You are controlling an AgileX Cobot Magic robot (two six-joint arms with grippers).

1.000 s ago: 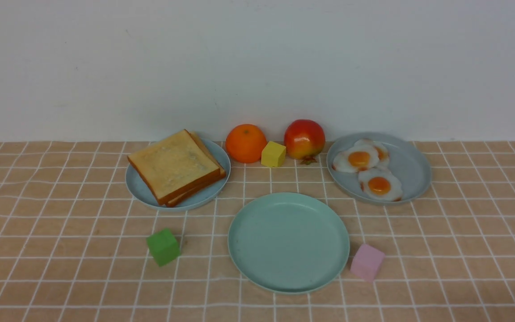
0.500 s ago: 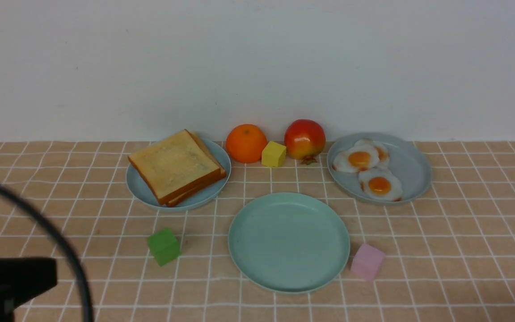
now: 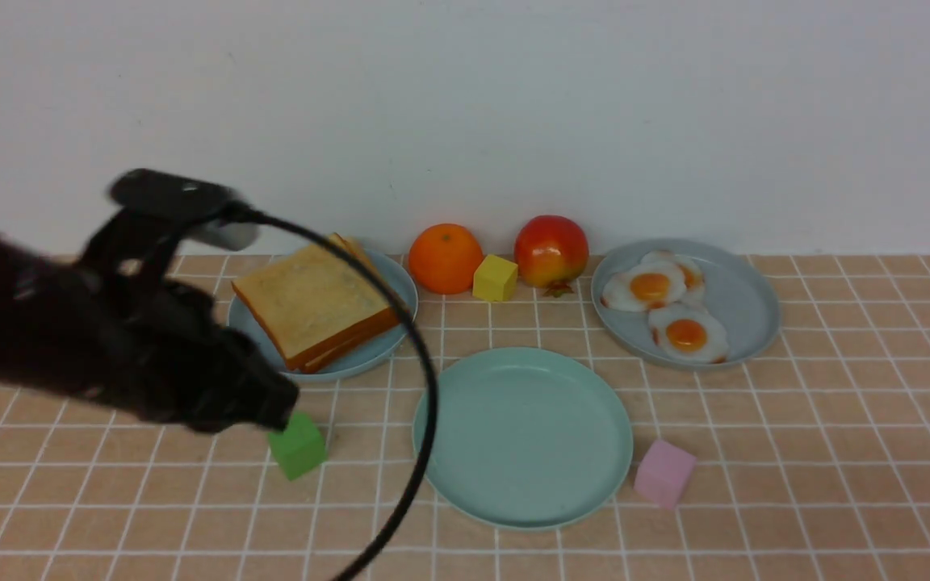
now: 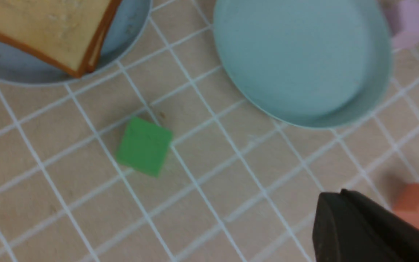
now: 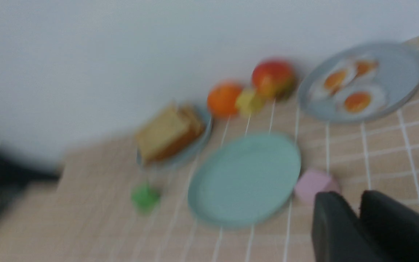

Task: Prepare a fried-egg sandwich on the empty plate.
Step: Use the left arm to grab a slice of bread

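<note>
The empty plate (image 3: 521, 436) is mint green and lies at the middle front, also in the left wrist view (image 4: 300, 62) and blurred in the right wrist view (image 5: 246, 178). Stacked toast slices (image 3: 316, 303) lie on a blue-grey plate (image 3: 259, 347) at the back left. Fried eggs (image 3: 667, 307) lie on a second blue-grey plate (image 3: 743, 298) at the back right. My left gripper (image 3: 279, 411) hangs high above the table, left of the empty plate, jaws shut on nothing (image 4: 335, 196). My right gripper (image 5: 351, 198) shows a narrow gap and holds nothing.
An orange (image 3: 444, 258), a yellow cube (image 3: 494, 277) and a red apple (image 3: 550, 250) stand along the back wall. A pink cube (image 3: 663, 472) sits right of the empty plate. A salmon block (image 4: 418, 207) lies beside my left fingers. The left arm's cable (image 3: 425, 403) arcs over the table.
My left arm has swung in from the lower left and now reaches forward over the table, in front of the toast plate. Nothing on the table has moved.
</note>
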